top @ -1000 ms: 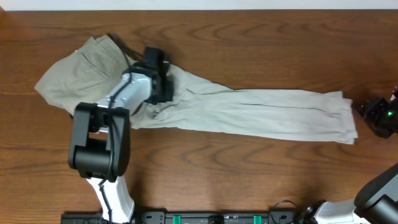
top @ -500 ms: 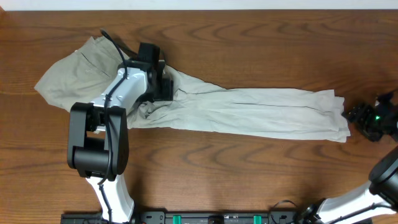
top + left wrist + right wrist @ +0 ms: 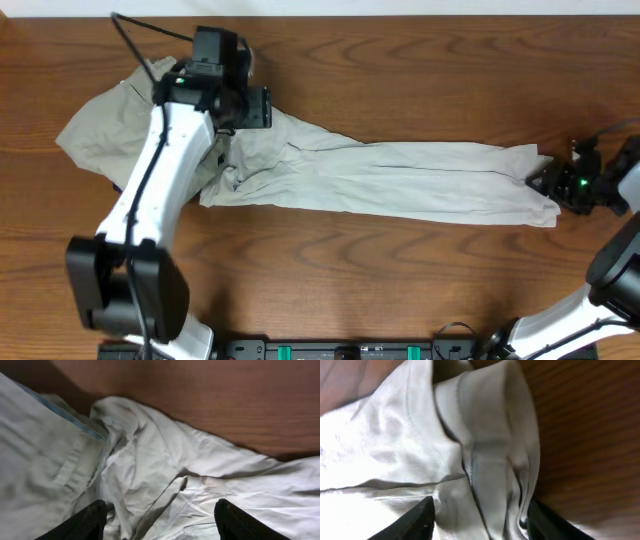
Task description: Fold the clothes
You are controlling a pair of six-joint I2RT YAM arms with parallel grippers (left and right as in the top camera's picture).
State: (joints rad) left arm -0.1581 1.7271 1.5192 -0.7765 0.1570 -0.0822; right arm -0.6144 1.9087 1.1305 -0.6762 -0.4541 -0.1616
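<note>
1. Two ends staged: clothes (image 3: 400,180) stretched 9-to-3 across bench (image 3: 400,80).
2. My left jaws: released, over waist at 10.
3. My right jaws straddle hem (image 3: 490,460) at 3. Not yet clenched.
4. Next, I reckon: grip hem, carry toward 9.

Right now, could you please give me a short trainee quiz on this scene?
1. True or false: the left gripper grips the pale trousers.
2. What does the right gripper straddle? A nothing; B the pale trousers' stitched hem; C a towel.
3. Fill in: the darker trousers lie on the robot's ___ side.
Key: 1 false, its jaws stand open above the cloth; 2 B; 3 left.
</note>
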